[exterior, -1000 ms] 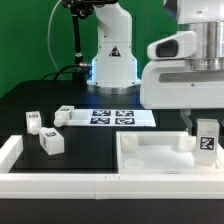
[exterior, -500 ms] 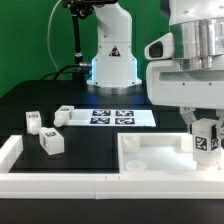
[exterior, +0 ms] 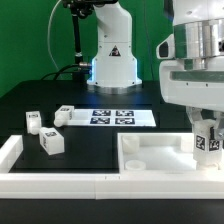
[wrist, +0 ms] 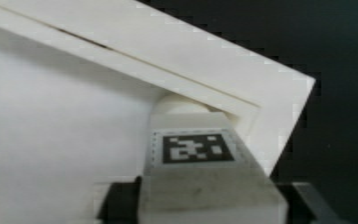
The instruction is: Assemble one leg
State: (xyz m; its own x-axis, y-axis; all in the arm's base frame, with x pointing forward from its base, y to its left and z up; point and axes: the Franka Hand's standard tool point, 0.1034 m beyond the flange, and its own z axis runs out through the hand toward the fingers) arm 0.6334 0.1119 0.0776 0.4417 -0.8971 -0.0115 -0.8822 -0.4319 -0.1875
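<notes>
My gripper [exterior: 207, 128] is shut on a leg [exterior: 208, 141], a small white block with a black-and-white tag, held upright over the right end of the large white tray-like part [exterior: 155, 158]. In the wrist view the leg [wrist: 197, 160] fills the space between my two dark fingers [wrist: 126, 200], and its far end sits near the tray's raised corner [wrist: 229, 85]. Three more legs lie on the black table at the exterior view's left: one [exterior: 33, 122], one [exterior: 51, 142] and one [exterior: 64, 115].
The marker board [exterior: 110, 117] lies flat behind the tray, in front of the robot base [exterior: 112, 60]. A white L-shaped fence [exterior: 40, 180] runs along the table's front edge and left corner.
The wrist has turned with the leg still held, and the leg has stayed at the tray's right end.
</notes>
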